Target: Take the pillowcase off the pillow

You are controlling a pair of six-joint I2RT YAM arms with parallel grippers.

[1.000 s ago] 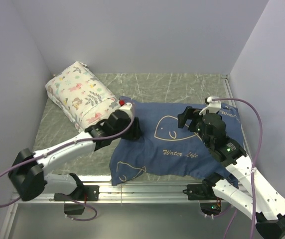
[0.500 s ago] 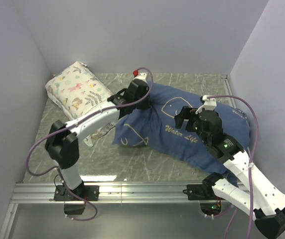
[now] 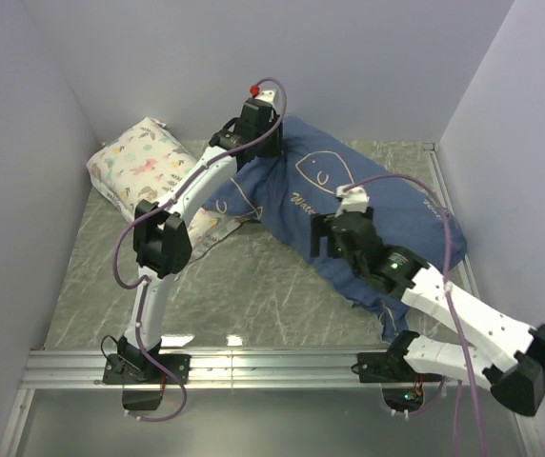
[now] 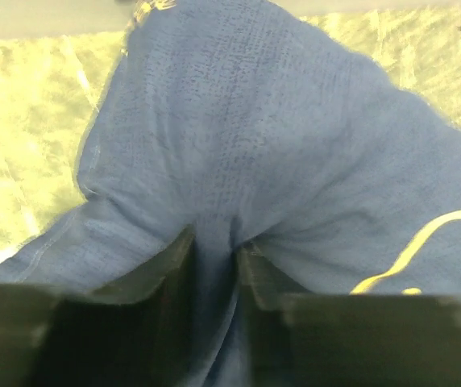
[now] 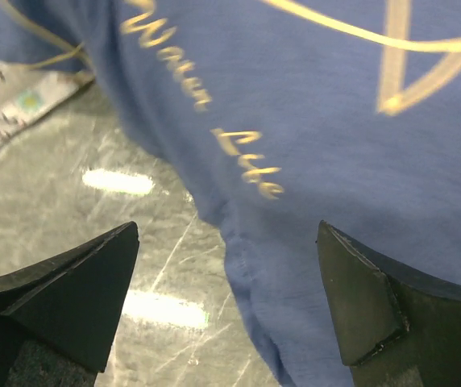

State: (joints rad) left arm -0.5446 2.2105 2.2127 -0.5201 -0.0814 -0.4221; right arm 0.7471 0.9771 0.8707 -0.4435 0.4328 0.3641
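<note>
My left pincer reaches to the far side of the grey-green marbled worktop. Its wrist view shows the two dark fingers pinched narrow on a raised fold of the large navy-blue cloth pillowcase with the cream fish outline and "Water Life" script. The case hangs lifted at that far end. From there it runs diagonally towards the near right, where it lies bulky on the worktop. My right pincer sits at the case's near edge with its fingers spread wide, gripping nothing. The hem runs below the gap, and I cannot tell whether the tips touch the cloth. A small white stuffed pillow with a colourful floral print rests in the far left corner. A flat white floral-print cloth lies just beside the case's edge, partly under my left arm.
</note>
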